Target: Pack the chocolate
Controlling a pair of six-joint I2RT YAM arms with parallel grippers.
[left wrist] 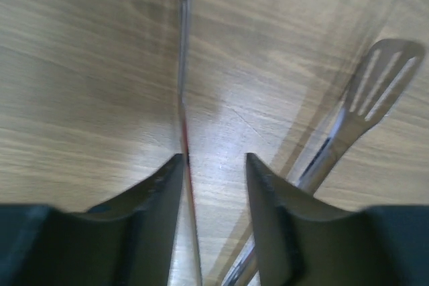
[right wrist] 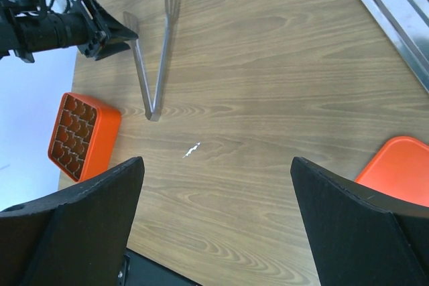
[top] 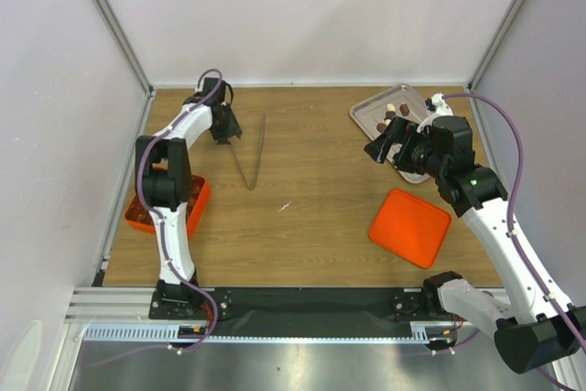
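Observation:
Several small dark brown and cream chocolate pieces (top: pixel 391 110) lie on a metal tray (top: pixel 371 109) at the back right. My right gripper (top: pixel 383 146) hovers by that tray's near-left edge, open and empty (right wrist: pixel 214 165). My left gripper (top: pixel 225 132) is low over the table at the back left, at one tip end of the thin metal tongs (top: pixel 249 167). In the left wrist view its jaws (left wrist: pixel 214 159) stand partly closed with a clear gap. One tong arm (left wrist: pixel 182 85) runs along the left finger's inner face; the slotted arm (left wrist: pixel 385 78) passes outside the right finger.
An orange gridded box (top: pixel 196 203) sits at the left edge under the left arm; it also shows in the right wrist view (right wrist: pixel 84 132). A flat orange lid (top: pixel 410 227) lies at the front right. A small white scrap (top: pixel 286 206) lies mid-table.

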